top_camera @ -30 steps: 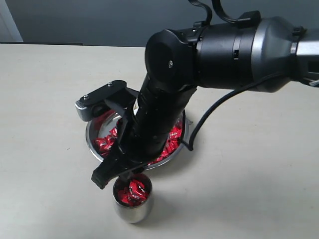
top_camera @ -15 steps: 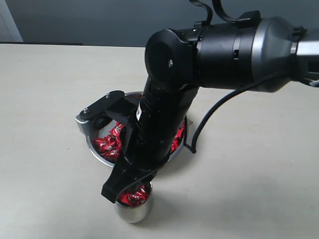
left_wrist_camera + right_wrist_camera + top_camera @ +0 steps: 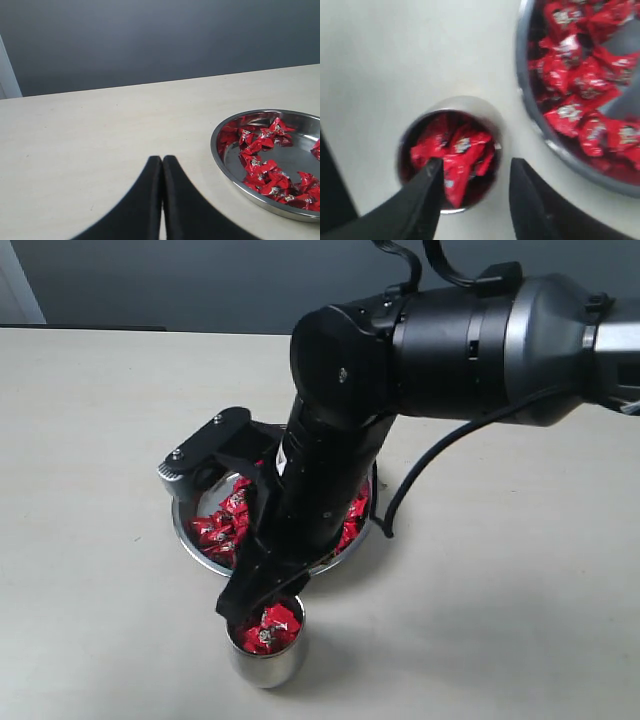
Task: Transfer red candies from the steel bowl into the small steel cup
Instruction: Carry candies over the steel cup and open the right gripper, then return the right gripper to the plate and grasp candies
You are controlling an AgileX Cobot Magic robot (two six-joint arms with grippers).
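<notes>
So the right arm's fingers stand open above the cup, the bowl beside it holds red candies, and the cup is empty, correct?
Not quite. The cup is not empty: the right wrist view shows red candies piled inside it. The rest holds: the right arm's fingers stand open above it, and the bowl beside it holds red candies too.

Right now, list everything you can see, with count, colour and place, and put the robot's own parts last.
red candies: many, red foil; most in the steel bowl, a heap in the small steel cup.
steel bowl: one, shiny silver; on the table beside the cup.
small steel cup: one, shiny silver; on the table, candies heaped to about its rim.
table: one, pale beige; under everything.
cable: one, black; hanging from the right arm down beside the bowl.
right gripper: one, black; open, over the cup.
left gripper: one, black; shut, over bare table beside the bowl.
</notes>
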